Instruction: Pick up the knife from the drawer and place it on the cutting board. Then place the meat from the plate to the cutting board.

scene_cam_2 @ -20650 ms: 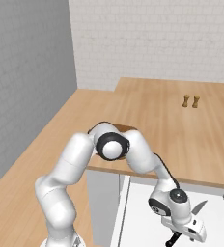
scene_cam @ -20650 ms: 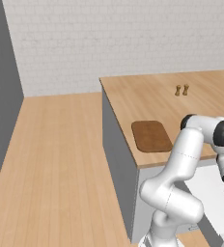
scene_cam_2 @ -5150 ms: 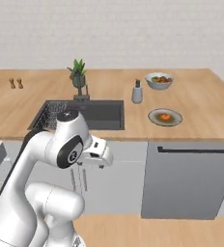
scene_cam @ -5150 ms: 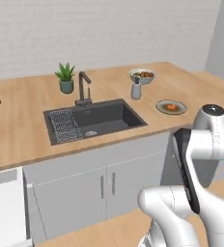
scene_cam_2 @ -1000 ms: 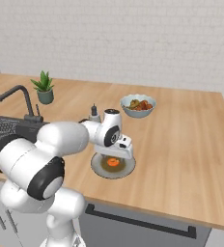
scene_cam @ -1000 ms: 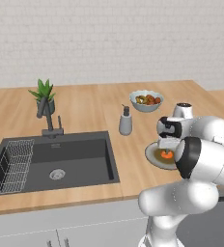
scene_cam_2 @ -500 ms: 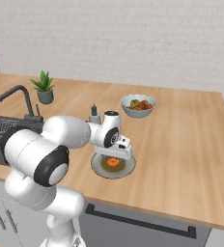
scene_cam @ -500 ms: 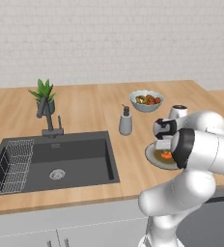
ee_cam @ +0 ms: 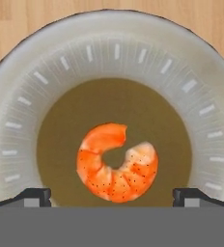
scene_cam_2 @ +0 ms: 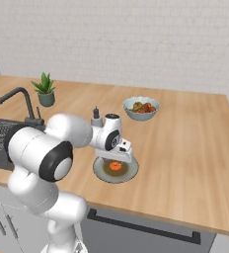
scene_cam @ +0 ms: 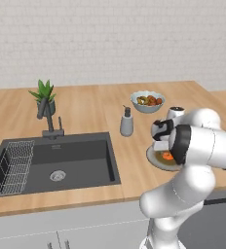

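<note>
The meat (ee_cam: 116, 164) is an orange-red curled shrimp lying in the brown middle of the round grey-white plate (ee_cam: 114, 48). My gripper (ee_cam: 114, 195) hangs straight above it, pointing down and open. One fingertip stands on each side of the shrimp, and nothing is held. From the base views, the hand (scene_cam_2: 115, 159) hovers low over the plate (scene_cam_2: 99, 173) with the meat (scene_cam_2: 115, 166) under it. The plate (scene_cam: 154, 156) sits near the counter's front edge. The knife, drawer and cutting board are out of view.
A pale bowl of fruit (scene_cam: 147, 101) stands behind the plate and a grey soap dispenser (scene_cam: 126, 123) to its left. Further left are the dark sink (scene_cam: 56, 160) with a rack, its faucet (scene_cam: 49, 119) and a potted plant (scene_cam: 46, 95). Bare wood lies to the right (scene_cam_2: 185, 148).
Over the last second the hand has sunk a little closer to the plate, jaws still open. Before that, the base drove along the counter to this spot.
</note>
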